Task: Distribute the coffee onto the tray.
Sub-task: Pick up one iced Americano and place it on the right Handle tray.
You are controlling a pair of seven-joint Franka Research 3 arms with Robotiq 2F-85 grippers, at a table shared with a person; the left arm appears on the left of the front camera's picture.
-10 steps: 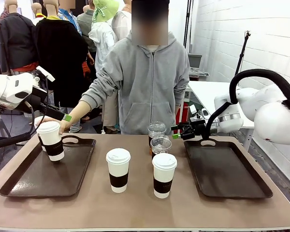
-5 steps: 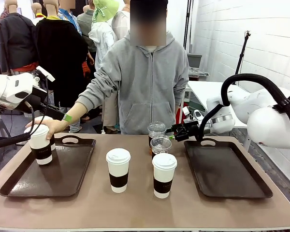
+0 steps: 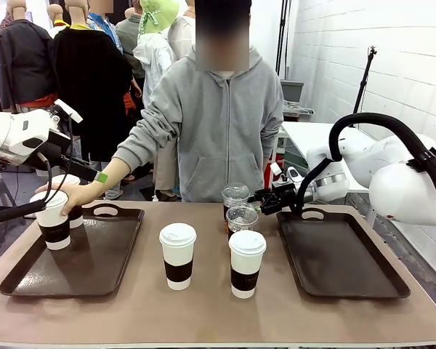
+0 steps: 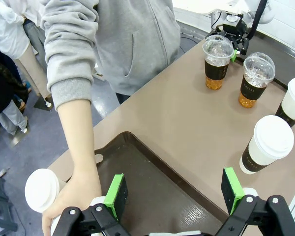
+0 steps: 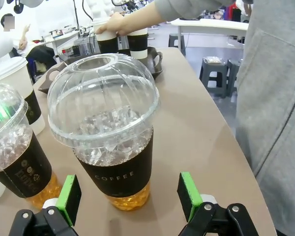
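Two white lidded coffee cups [image 3: 178, 254] [image 3: 247, 263] stand mid-table. Behind them are two clear domed cups [image 3: 235, 196] [image 3: 242, 217] of amber drink. My right gripper [image 3: 265, 198] is open at the far clear cup [image 5: 110, 132], which stands just ahead between its green pads [image 5: 189, 195], with gaps on both sides. The person's hand [image 3: 73, 193] rests on a white cup [image 3: 52, 220] on the left tray [image 3: 94, 273]. Another white cup [image 3: 71, 211] stands right behind it. My left gripper [image 4: 174, 194] hangs open above that tray, holding nothing.
The right tray [image 3: 341, 258] lies bare at the table's right. The person in a grey hoodie [image 3: 218, 123] stands at the far edge, one arm stretched over the left tray. Bare tabletop [image 3: 203, 313] runs along the near edge.
The person has carried the white cup leftward and set it down on the left tray. My right gripper has moved left, closer to the clear cups. The left arm has stayed still.
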